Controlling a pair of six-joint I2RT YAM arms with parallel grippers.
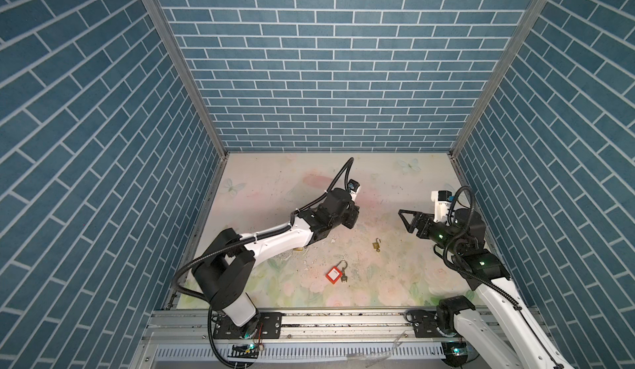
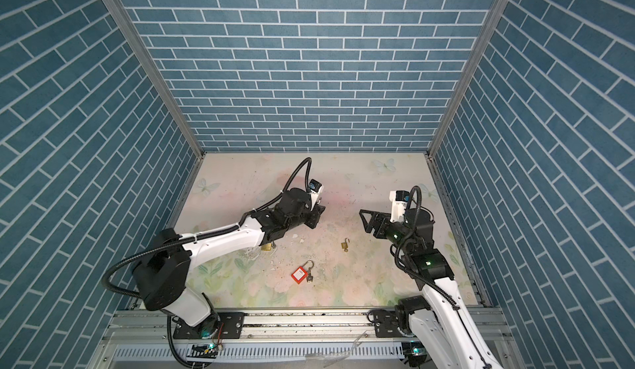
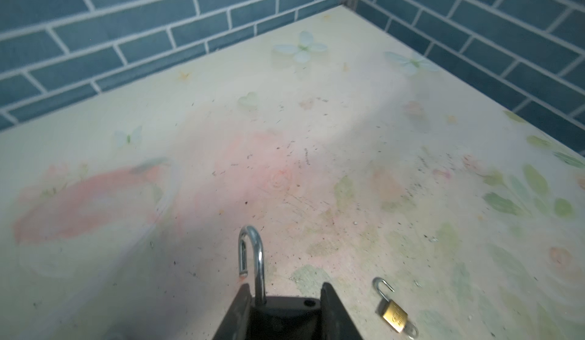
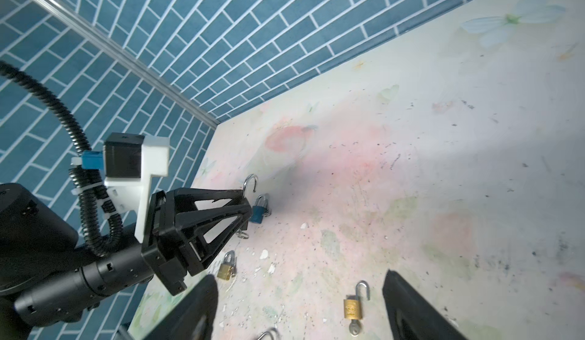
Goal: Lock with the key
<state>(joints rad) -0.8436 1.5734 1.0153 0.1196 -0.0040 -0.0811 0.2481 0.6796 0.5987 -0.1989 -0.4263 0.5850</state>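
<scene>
My left gripper (image 3: 285,289) is shut on a dark padlock (image 3: 281,306). Its silver shackle (image 3: 254,253) stands swung open above the fingers. In the right wrist view that gripper (image 4: 245,210) hovers near the table with the shackle (image 4: 251,181) sticking up and a silvery key (image 4: 242,234) just below it. My right gripper (image 4: 300,276) is open and empty, up off the table at the right (image 1: 405,221). Below it lies a small brass padlock (image 4: 353,306) with an open shackle and a key (image 4: 354,327) in it, seen in both top views (image 1: 376,245) (image 2: 343,245).
A red padlock (image 1: 334,274) with a key (image 1: 344,279) lies at the front middle. A blue padlock (image 4: 259,212) and a shut brass padlock (image 4: 226,267) lie by the left arm. Blue brick walls enclose the floral table (image 1: 395,281) on three sides.
</scene>
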